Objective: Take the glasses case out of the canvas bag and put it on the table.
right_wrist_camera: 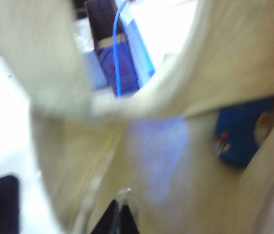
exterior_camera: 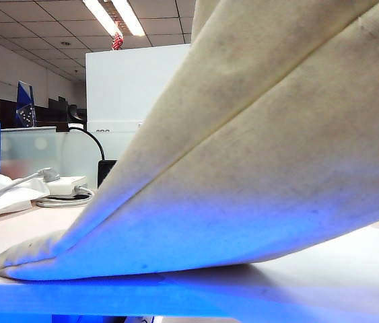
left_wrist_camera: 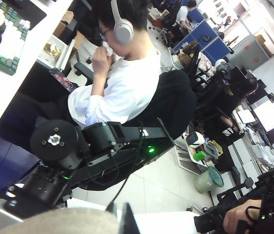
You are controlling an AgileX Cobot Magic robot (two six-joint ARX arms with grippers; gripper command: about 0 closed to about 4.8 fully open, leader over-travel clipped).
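Pressed-together jaws of the right gripper (right_wrist_camera: 119,218) are being seen on canvas bag (right_wrist_camera: 175,161) cloth, the glasses case (right_wrist_camera: 241,139) lying apart inside; left gripper (left_wrist_camera: 122,219) jaws are pinching bag fabric. Case is being risked: cloth alone may get lifted

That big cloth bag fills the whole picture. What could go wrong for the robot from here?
Possible risks:
1. The right pincer looks shut on a fold of the canvas bag, not on the blue glasses case off to one side; pulling may drag only cloth.
2. The left pincer, shut at the bag's edge, may lose its hold, letting the opening sag over the case.
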